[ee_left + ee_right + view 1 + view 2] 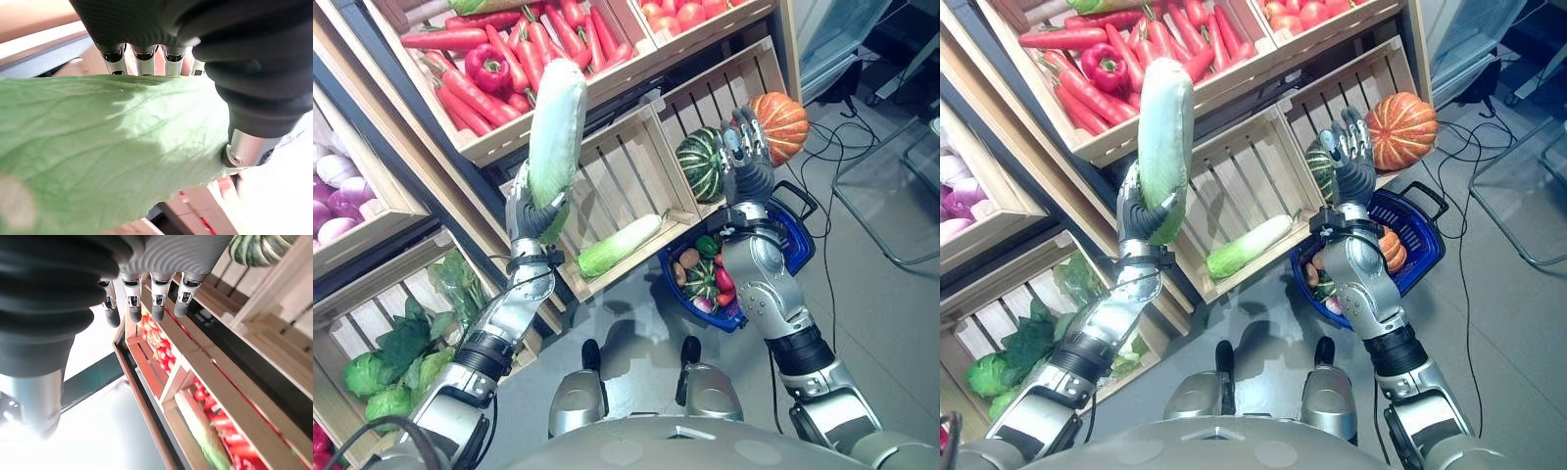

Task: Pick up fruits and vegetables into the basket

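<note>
the head views are evenly and brightly lit, with a soft shadow on the grey floor (636, 323) under the long pale green-and-white cabbage (553, 137) and mild bending of the slatted wooden crates (1244, 186) toward the frame edges. in the left wrist view the cabbage leaf is soft and out of focus, its lower part in shade. the right wrist view has a blown-out white glare beside the dark-tipped silver fingers (133, 303), and the red vegetables (234, 440) blur.
</note>
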